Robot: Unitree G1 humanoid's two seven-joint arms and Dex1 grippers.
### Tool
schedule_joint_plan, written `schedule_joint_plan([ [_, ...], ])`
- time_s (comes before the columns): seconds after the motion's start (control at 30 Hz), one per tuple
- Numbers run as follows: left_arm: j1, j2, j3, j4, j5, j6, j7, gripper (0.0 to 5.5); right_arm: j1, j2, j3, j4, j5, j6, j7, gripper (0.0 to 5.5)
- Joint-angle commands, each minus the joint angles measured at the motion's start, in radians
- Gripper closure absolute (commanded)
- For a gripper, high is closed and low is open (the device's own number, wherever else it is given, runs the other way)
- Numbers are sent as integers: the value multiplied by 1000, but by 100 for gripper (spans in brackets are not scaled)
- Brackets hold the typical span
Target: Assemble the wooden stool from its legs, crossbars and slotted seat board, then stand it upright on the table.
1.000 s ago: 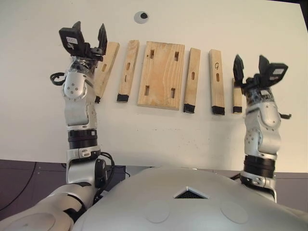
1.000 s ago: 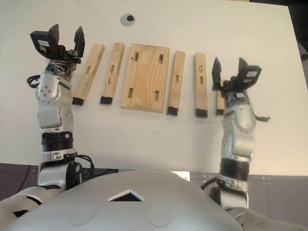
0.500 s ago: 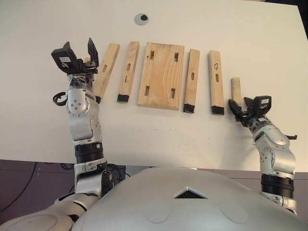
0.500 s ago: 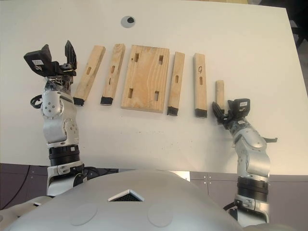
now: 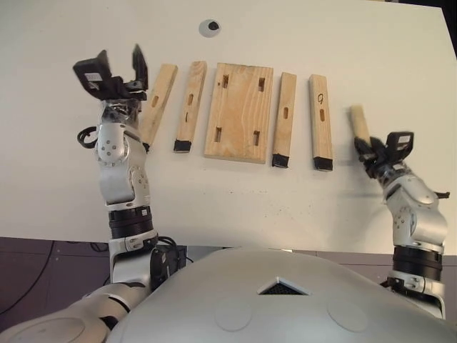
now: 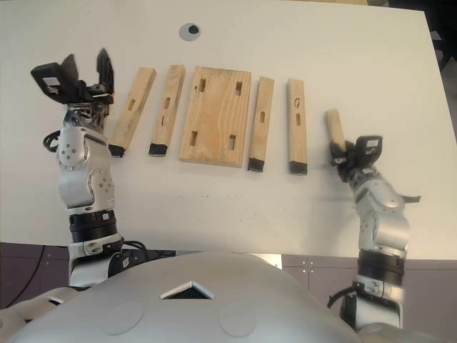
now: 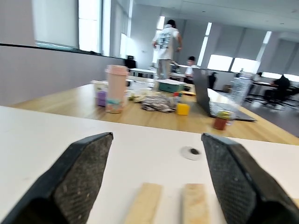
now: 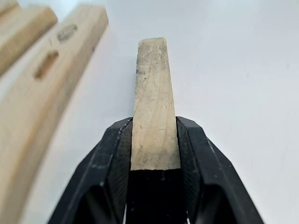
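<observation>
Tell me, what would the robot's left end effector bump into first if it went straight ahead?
Probably nothing. The open left end effector is raised above the table, pointing over the wooden legs and small round disc. The way looks free, though depth is unclear.

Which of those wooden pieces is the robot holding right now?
The short plain wooden stick at the far right, pinched in the right claw. The longer slotted wooden slats and the wide wooden board lie flat, ungripped.
</observation>
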Motion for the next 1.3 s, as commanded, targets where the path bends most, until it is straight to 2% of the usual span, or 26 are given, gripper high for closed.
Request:
schedule_joint_plan([
  [0.03,-107,-5,-27,-140,-294,293,-89,200,-236,39,87,-59,30,-198,117,420],
  [0.1,-187,-23,1,-145,-469,452,-73,200,-315,69,155,-23,48,-271,205,420],
  [0.2,-266,-43,25,-136,-639,596,-28,200,-340,110,239,-39,69,-289,274,420],
  [0.47,-300,-99,15,-135,-797,712,90,200,-280,155,355,-138,83,-279,303,420],
  [0.7,-335,-132,82,-104,-931,693,174,329,-246,159,380,-153,71,-276,293,420],
  [1.03,-376,-156,53,-106,-915,630,238,500,-291,170,391,-72,-2,-351,240,420],
  [1.13,-379,-148,49,-126,-911,620,248,508,-287,171,406,-59,-16,-355,236,420],
  [1.17,-375,-142,42,-133,-892,614,246,508,-286,167,411,-52,-27,-351,231,383],
  [1.3,-310,-48,2,-135,-689,512,163,512,-289,138,383,39,-78,-331,183,307],
])
